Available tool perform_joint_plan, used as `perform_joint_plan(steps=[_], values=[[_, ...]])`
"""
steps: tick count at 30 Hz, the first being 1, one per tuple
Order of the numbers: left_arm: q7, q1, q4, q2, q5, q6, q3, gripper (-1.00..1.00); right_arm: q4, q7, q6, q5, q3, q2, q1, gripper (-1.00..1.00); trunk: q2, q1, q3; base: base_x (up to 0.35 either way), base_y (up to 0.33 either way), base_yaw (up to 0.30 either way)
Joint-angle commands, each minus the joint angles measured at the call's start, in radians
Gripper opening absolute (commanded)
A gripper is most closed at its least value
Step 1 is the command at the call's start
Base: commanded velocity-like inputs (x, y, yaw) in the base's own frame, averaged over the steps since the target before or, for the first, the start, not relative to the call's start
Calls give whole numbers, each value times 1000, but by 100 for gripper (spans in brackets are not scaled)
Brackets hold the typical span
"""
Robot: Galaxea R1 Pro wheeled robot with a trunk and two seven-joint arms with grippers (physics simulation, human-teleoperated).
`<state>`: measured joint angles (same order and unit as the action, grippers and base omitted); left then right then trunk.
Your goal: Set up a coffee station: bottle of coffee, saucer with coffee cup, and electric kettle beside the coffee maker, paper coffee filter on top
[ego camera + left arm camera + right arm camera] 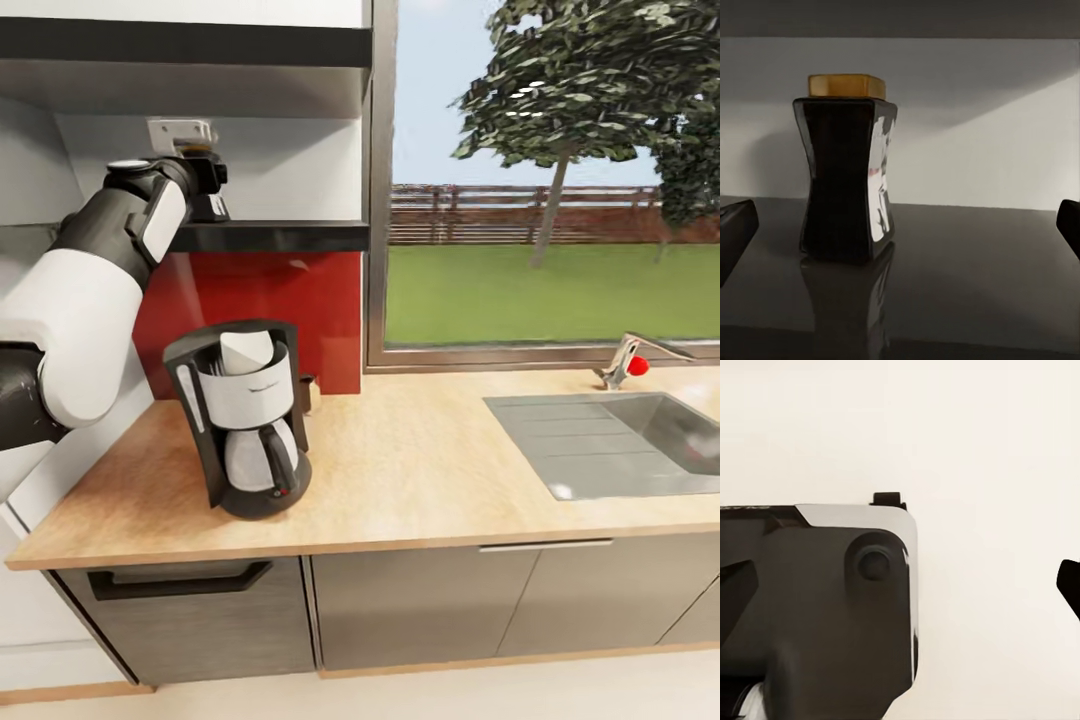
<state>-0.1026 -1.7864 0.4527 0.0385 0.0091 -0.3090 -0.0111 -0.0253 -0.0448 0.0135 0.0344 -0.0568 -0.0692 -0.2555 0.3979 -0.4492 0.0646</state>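
With your left tool (900, 225) spread wide, shift it to centre the bottle of coffee (846, 176) on the kitchen shelf (967, 277) before closing.

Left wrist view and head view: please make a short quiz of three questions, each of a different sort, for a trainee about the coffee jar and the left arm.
1. True or false: the bottle of coffee stands upright on the kitchen shelf.
2. Multiple choice: the left gripper is A) shut on the bottle, B) open, with the bottle ahead between its fingers and not touched, C) holding the coffee maker.
3. Fill in: the coffee maker stands on the kitchen countertop, below the ____.

Key
1. True; its golden-brown lid is on top.
2. B; the fingertips sit wide apart at the edges of the left wrist view.
3. shelf
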Motion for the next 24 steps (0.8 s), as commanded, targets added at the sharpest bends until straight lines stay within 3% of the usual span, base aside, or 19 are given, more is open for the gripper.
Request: perform_joint_plan(steps=[1,12,24], values=[[-2,0,2,0,1,-5,-1,100,0,-3,1,4,-6,-1,-1,100,2,-1,2,105,129,0],[0,1,11,1,0,-5,-3,100,1,-3,4,5,-6,-9,-1,100,2,-1,2,23,21,0],[-2,1,14,1,0,-6,-4,100,2,-1,5,5,-6,-11,-1,100,2,-1,2,184,104,0]])
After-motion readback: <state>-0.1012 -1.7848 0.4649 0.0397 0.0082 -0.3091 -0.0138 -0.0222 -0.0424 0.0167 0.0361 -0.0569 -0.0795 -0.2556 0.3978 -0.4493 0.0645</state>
